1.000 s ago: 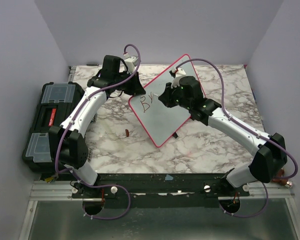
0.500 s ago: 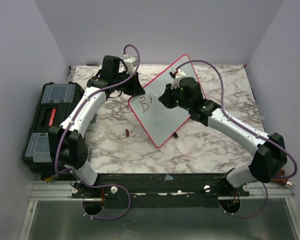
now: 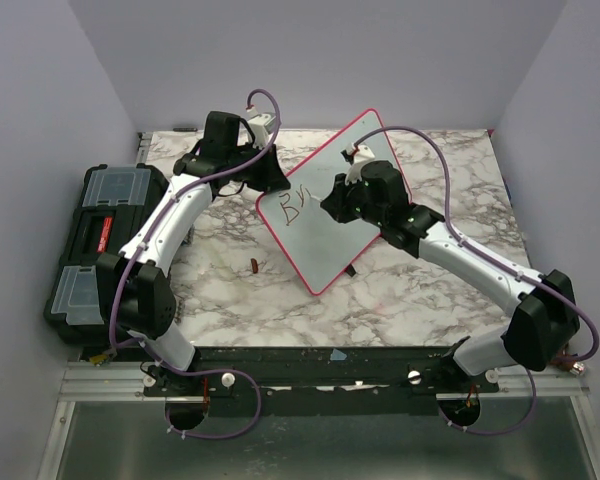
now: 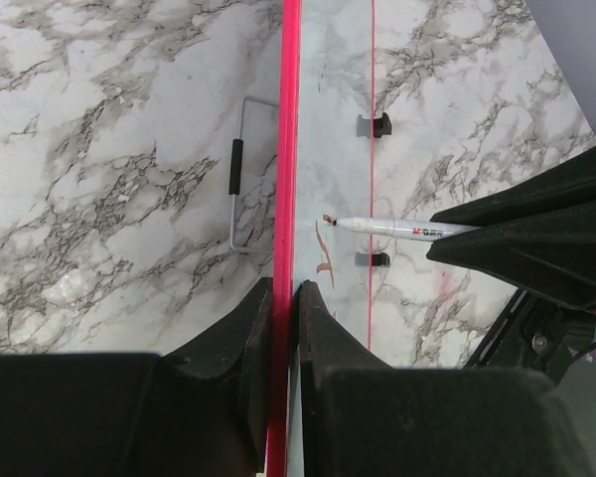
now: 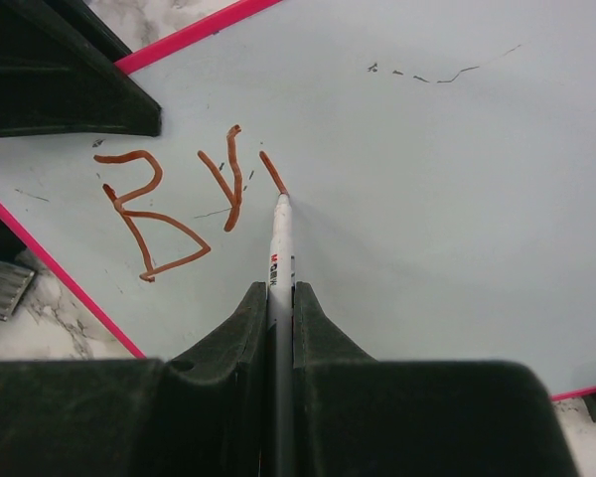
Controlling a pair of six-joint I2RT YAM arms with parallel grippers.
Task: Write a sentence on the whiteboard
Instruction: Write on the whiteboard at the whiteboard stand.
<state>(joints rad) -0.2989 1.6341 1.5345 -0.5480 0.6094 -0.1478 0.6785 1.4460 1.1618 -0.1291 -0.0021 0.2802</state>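
Red-brown sentence (image 5: 169,204) sharp at right wrist (overhead, right gripper (image 3: 330,203) hides marker (image 5: 279,248)).

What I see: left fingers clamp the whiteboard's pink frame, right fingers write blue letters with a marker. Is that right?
Not blue: the right wrist view shows reddish-brown letters. The left fingers clamp the whiteboard frame; the right fingers hold the marker.

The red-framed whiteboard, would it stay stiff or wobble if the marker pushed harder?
The thin red-framed whiteboard probably flexes little: its edge looks straight in the left wrist view. It could pivot, since the left gripper pinches only one edge, though the white marker in the right gripper presses close to that grip.
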